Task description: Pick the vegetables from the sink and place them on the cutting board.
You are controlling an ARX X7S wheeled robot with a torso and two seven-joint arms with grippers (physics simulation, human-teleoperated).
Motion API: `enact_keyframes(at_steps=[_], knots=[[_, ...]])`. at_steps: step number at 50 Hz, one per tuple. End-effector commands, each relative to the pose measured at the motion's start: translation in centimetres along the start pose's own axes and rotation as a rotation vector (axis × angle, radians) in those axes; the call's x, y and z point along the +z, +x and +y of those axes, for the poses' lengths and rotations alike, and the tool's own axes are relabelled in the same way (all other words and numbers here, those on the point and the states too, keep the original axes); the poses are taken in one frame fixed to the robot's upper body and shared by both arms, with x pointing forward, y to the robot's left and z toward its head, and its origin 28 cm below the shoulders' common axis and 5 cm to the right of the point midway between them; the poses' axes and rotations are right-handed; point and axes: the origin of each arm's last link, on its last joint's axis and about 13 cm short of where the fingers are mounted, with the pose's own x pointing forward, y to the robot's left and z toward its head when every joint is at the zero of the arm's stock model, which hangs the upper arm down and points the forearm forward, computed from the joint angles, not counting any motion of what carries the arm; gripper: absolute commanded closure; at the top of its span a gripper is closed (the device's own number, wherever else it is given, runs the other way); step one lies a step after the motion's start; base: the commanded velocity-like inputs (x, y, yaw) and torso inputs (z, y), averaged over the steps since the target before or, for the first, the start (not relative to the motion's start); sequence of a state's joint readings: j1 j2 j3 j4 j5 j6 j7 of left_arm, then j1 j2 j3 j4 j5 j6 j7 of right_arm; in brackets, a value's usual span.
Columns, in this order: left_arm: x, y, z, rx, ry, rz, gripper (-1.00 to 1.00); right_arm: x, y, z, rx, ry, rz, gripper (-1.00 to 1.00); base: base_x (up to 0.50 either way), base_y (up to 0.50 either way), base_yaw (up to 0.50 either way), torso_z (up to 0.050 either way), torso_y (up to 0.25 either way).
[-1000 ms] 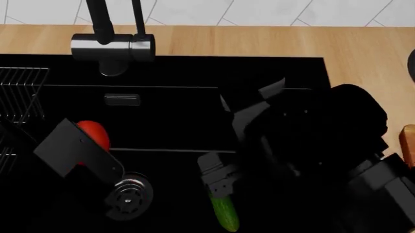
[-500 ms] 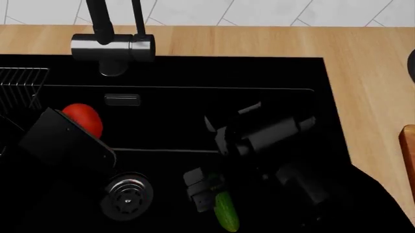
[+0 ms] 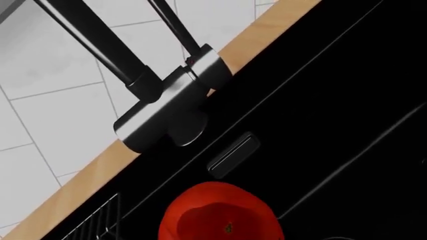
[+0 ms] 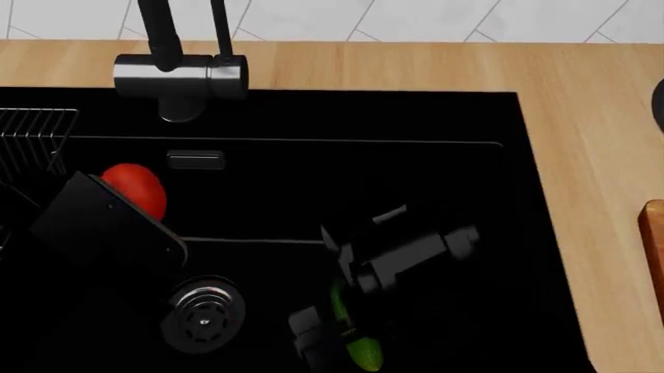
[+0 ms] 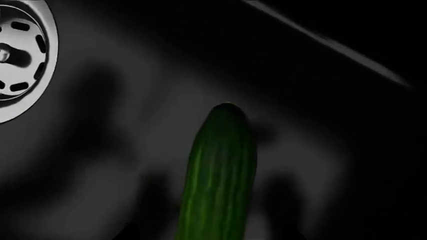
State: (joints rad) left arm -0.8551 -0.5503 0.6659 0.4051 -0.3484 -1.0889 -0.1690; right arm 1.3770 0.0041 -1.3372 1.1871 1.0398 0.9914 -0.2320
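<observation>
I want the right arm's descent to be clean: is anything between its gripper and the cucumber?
Nothing visible. In the right wrist view the cucumber lies alone on the bare sink floor; the drain sits off to one side.

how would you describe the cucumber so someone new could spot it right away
Start at the big black sink under the steel faucet. On its floor, to the right of the round steel drain, lies the cucumber, partly under the right arm. It is slim, long and dark green, unlike the round red tomato near the wire rack.
</observation>
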Motion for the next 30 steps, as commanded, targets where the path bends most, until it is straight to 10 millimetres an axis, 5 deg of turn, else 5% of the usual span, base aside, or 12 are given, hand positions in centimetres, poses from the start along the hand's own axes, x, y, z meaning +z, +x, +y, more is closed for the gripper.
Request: enact_keyframes(at_steps=[1,10,11,23,30], knots=[[1.1,-0.4,-1.0,0.041,-0.198,-0.086,1.0,-0.5,0.3,0.0,0.01,0.005,0.03,-1.0,0.02,0.01,-0.01,-0.024,-0.03],[1.0,-0.4,-1.2,0.04,-0.198,-0.085,1.0,-1.2,1.1,-0.1,0.012,0.012,0.046,-1.0,0.02,0.01,0.0,-0.026,-0.025],[1.0,-0.4,-1.2,0.041,-0.198,-0.083,1.0,-1.3,1.1,-0.1,0.002,0.006,0.051,1.0,0.02,0.01,0.0,-0.027,-0.024],[1.0,-0.5,-1.1,0.044,-0.206,-0.09,1.0,-0.5,0.4,-0.3,-0.017,0.0,0.024,1.0,0.02,0.01,0.0,-0.027,-0.024],[1.2,-0.7,-1.1,0.067,-0.233,-0.182,1.0,0.6,-3.3,0.0,-0.072,-0.044,-0.035,1.0,0.02,0.01,0.0,-0.027,-0.023]])
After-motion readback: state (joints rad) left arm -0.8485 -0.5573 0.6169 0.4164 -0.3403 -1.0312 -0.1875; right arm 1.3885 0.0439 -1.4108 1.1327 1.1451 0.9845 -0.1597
